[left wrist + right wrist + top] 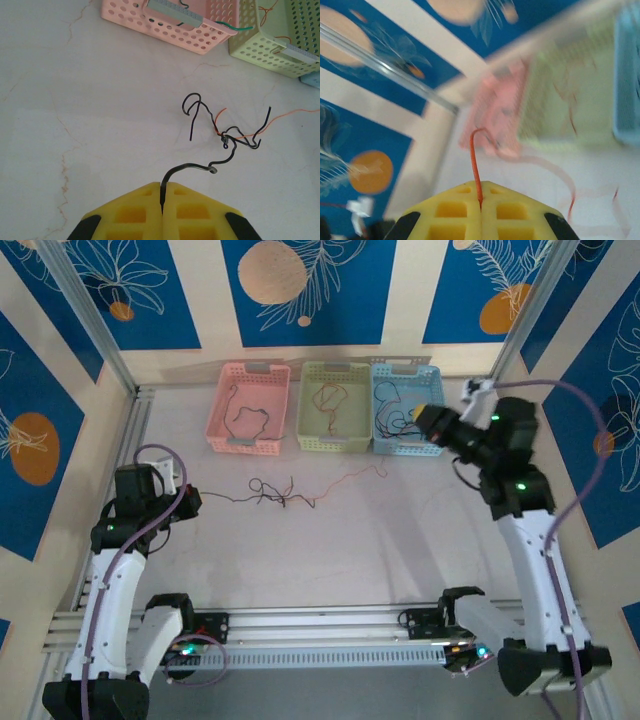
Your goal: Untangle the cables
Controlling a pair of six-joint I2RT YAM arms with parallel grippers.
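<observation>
Centrally in the top view, the cables point(278, 495) lie knotted in a small clump on the pale table point(380, 550), just below the row of baskets. In the left wrist view the same clump point(227, 137) sits right of centre, black loops with a thin orange line running through them.

A black strand point(192, 169) leaves the knot and curls down to the bottom of that frame. There the left gripper point(162, 186) has its yellow fingers pressed together on the strand's end. From above, this gripper point(196, 502) is at the left of the frame, level with the clump.

An orange strand point(352, 477) runs from the knot toward the upper right. In the blurred right wrist view, the orange strand point(475, 170) rises from the right gripper point(480, 201), which is pinched tight on it. From above, the right gripper point(428, 418) hangs at the right edge of the blue basket point(400, 448).

Left of that stand a pale green basket point(332, 445) and a pink basket point(245, 445), side by side along the top of the frame. Each basket has loose wire inside.
</observation>
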